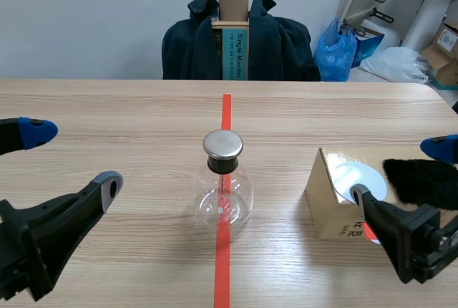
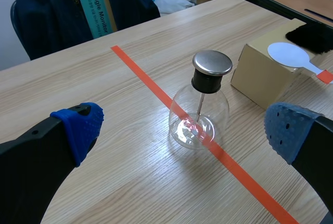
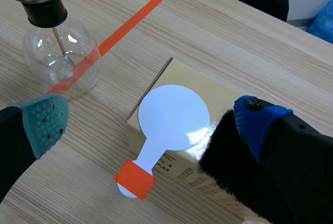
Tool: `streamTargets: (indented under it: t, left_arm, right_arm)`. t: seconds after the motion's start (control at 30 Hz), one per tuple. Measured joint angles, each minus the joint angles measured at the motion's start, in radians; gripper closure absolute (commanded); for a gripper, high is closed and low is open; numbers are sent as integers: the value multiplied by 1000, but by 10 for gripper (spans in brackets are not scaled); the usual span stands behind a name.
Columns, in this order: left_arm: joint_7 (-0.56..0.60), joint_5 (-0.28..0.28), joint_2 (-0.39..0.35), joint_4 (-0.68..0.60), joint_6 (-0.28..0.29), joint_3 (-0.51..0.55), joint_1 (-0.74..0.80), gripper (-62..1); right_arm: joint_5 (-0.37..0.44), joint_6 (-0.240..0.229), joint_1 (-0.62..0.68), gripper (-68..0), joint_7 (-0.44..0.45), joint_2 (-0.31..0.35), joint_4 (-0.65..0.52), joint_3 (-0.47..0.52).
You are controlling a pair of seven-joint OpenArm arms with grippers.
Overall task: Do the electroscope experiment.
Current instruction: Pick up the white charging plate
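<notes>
The electroscope [image 1: 223,186], a clear glass flask with a metal cap and a thin rod inside, stands on the table's middle over the orange tape line. My left gripper [image 1: 71,159] hovers open to its left; in the left wrist view the electroscope [image 2: 200,114] sits ahead of that gripper [image 2: 184,130], between its spread fingers. To the right, a tan box [image 1: 325,208] carries a white round paddle [image 1: 358,179] with an orange-taped handle, and a black fur cloth [image 1: 422,179]. My right gripper [image 3: 152,122] is open above the paddle [image 3: 174,117], its blue pad beside the fur cloth [image 3: 223,166].
Across the table a chair draped with a dark jacket [image 1: 279,46] holds an upright cardboard carton [image 1: 234,29]. A blue bag [image 1: 336,50] and cardboard boxes [image 1: 444,54] lie on the floor beyond the far right corner. The table's right edge runs close to the tan box.
</notes>
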State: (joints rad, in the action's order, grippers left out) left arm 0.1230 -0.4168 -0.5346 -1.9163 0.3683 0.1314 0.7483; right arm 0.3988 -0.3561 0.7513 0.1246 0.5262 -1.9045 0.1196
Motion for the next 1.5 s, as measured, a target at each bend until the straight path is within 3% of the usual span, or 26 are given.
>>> streamTargets:
  t: [0.5,0.63,0.8,0.87,1.0,1.1,1.23,1.3,1.37,1.5]
  left_arm:
    - [0,0,0,0,0,0,0,-623]
    - [0,0,0,0,0,0,0,-623]
    - [0,1,0,0,-1,0,0,-623]
    - [0,1,0,0,0,0,0,-623]
    - [0,4,0,0,-1,0,0,-623]
    - [1,19,0,0,0,0,0,-623]
    - [0,55,0,0,0,0,0,-623]
    - [0,55,0,0,0,0,0,-623]
    - [0,54,0,0,0,0,0,-623]
    - [0,53,0,0,0,0,0,-623]
  right_arm:
    - [5,-3,0,-679,-48,0,0,0]
    - [-169,-11,1,-679,-39,0,-34,20]
    - [-586,13,41,-679,37,-14,-219,20]
    - [-795,70,82,-679,90,-55,-266,4]
    - [-1245,251,183,-679,143,-172,-248,-84]
    - [-1466,475,232,-679,143,-248,-153,-151]
    - [-1617,691,224,-679,140,-265,42,-217]
    - [-1635,767,210,-679,140,-265,139,-239]
    - [-1654,818,179,-679,137,-262,225,-248]
    - [-1686,820,74,-679,118,-233,354,-248]
